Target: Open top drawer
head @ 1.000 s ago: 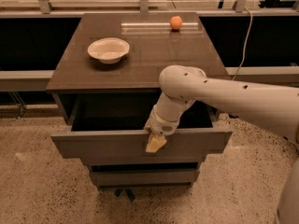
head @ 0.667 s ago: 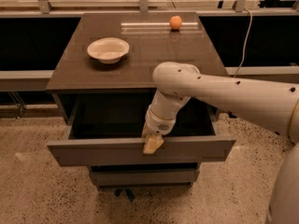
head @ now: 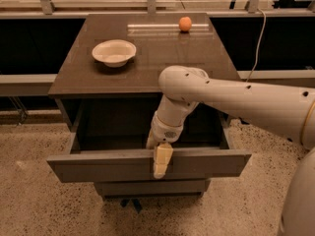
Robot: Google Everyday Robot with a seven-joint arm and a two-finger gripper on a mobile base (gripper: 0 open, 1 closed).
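Observation:
The top drawer (head: 98,166) stands pulled far out of the dark grey-brown cabinet, and its grey box interior (head: 118,124) shows and looks bare. My gripper (head: 157,154) sits at the middle of the drawer's front edge. One cream finger (head: 162,161) hangs down over the outside of the front panel, and the other is behind the panel, inside the drawer. The fingers straddle the front panel without gripping it. My white arm reaches in from the right, across the cabinet's front right corner.
A white bowl (head: 114,52) and a small orange ball (head: 185,23) rest on the cabinet top (head: 147,68). A narrower lower drawer front (head: 152,187) shows under the open drawer. A speckled floor (head: 39,205) lies in front, and a rail and a cable run behind.
The top drawer has slid further out towards the camera, with my gripper moving along on its front edge. The bowl and the ball have not moved.

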